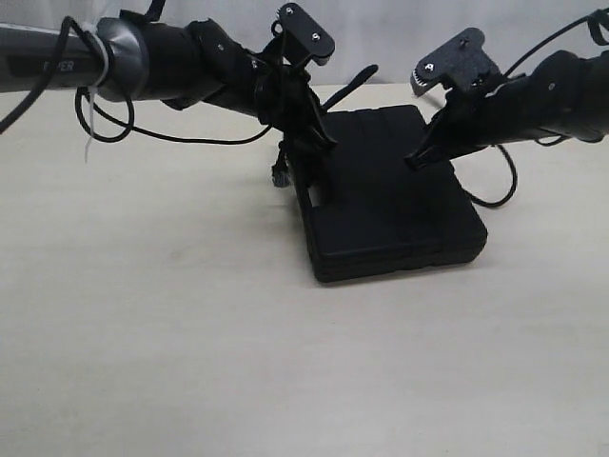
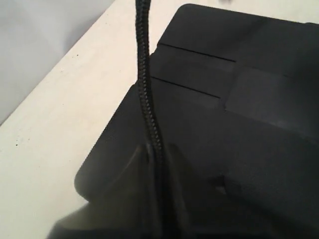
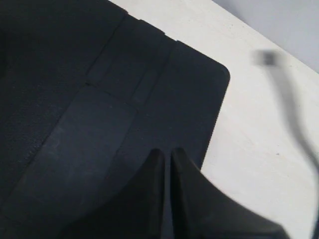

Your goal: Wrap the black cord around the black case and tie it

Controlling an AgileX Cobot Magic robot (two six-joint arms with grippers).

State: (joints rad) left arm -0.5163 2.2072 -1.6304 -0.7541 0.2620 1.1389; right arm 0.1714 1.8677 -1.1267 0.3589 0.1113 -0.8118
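Note:
The black case (image 1: 390, 205) lies flat in the middle of the table. My left gripper (image 1: 322, 143) hovers over the case's back left edge. In the left wrist view it (image 2: 158, 147) is shut on the black cord (image 2: 144, 79), a braided rope that runs taut from the jaws across the case (image 2: 239, 124) and past its edge. A stretch of the cord (image 1: 357, 81) rises behind the case, and a knotted end (image 1: 279, 175) hangs by the case's left side. My right gripper (image 1: 416, 162) hovers near the case's right back part. It (image 3: 168, 150) is shut with nothing between its fingers, above the case (image 3: 75, 99).
The pale table (image 1: 190, 333) spreads in front of and to both sides of the case. Smooth arm cables loop down at the left (image 1: 105, 129) and at the right (image 1: 500, 195). A blurred cable (image 3: 294, 114) hangs beside the case in the right wrist view.

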